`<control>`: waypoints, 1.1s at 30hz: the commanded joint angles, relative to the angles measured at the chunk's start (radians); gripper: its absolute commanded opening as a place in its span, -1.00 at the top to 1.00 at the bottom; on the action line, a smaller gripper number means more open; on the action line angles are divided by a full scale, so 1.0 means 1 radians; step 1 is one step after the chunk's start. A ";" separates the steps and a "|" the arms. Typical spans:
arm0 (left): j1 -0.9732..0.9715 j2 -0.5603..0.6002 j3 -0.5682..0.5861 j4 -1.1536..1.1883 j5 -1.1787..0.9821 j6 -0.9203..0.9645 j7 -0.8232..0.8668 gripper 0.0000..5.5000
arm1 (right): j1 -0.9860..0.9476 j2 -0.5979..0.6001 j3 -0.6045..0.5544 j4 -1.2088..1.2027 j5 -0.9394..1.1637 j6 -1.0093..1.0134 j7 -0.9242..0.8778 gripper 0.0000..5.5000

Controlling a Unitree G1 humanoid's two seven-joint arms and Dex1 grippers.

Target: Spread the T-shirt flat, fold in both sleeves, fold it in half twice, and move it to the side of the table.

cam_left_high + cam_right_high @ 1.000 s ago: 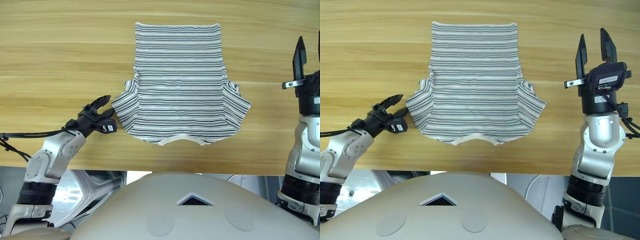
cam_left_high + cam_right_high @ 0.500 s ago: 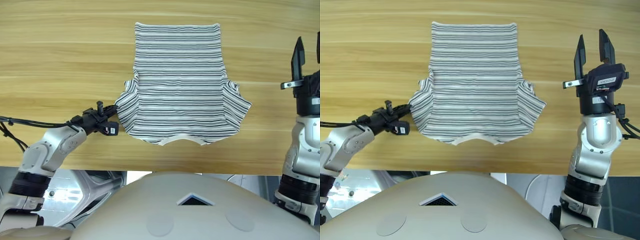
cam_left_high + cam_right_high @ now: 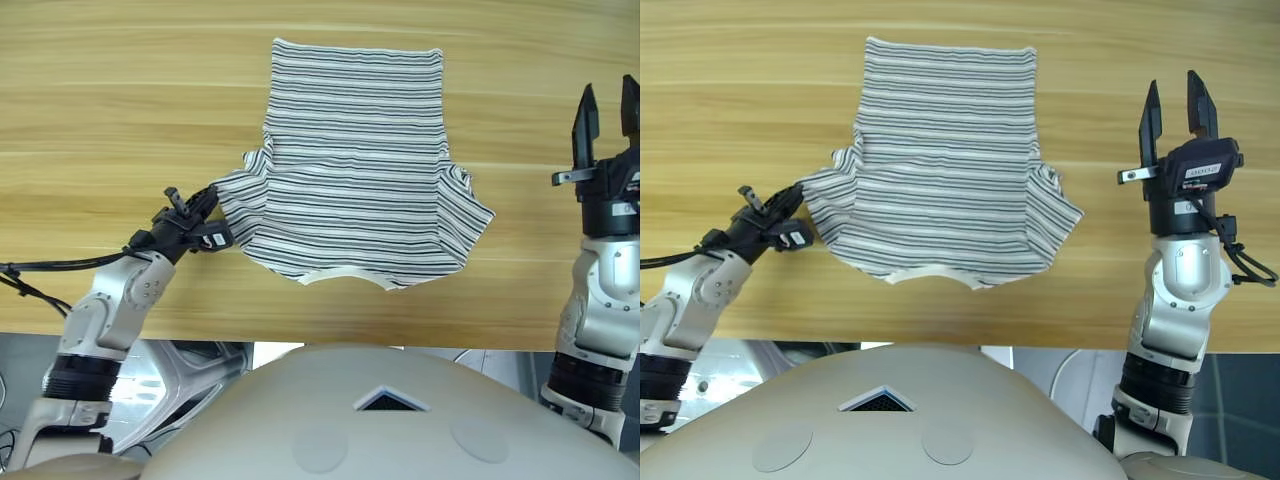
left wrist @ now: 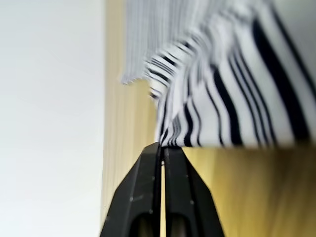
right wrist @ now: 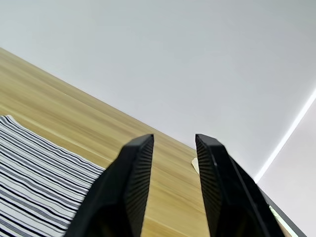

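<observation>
A black-and-white striped T-shirt (image 3: 355, 160) lies on the wooden table (image 3: 110, 110), its hem at the far side and its collar toward me. My left gripper (image 3: 207, 194) is shut on the tip of the shirt's left sleeve (image 4: 207, 113), which is stretched out sideways from the body. The right sleeve (image 3: 468, 205) lies spread out from the body. To the right of the shirt, my right gripper (image 3: 1171, 112) is held roughly level and open above the table with nothing between its fingers.
Bare wood stretches wide on both sides of the shirt and beyond its hem. The table's front edge (image 3: 300, 340) runs just below the collar. A small pale scrap (image 5: 194, 164) lies on the far tabletop in the right wrist view.
My left gripper closed on the left sleeve tip and pulled it a little outward to the left. The shirt's lower part shifted slightly. My right gripper drifted a little toward the shirt.
</observation>
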 commanded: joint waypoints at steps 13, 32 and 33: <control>0.005 -0.042 -0.165 -0.028 0.014 -0.092 -0.012 0.99 | -0.018 0.000 0.029 0.023 -0.012 -0.008 0.004 0.44; 0.013 0.089 -0.232 -0.018 -0.011 -0.108 -0.177 0.12 | -0.043 -0.009 0.063 0.027 -0.025 -0.007 0.007 0.44; 0.014 0.081 -0.223 -0.025 -0.022 -0.110 -0.159 0.07 | -0.040 -0.015 0.064 0.029 -0.033 -0.010 0.009 0.44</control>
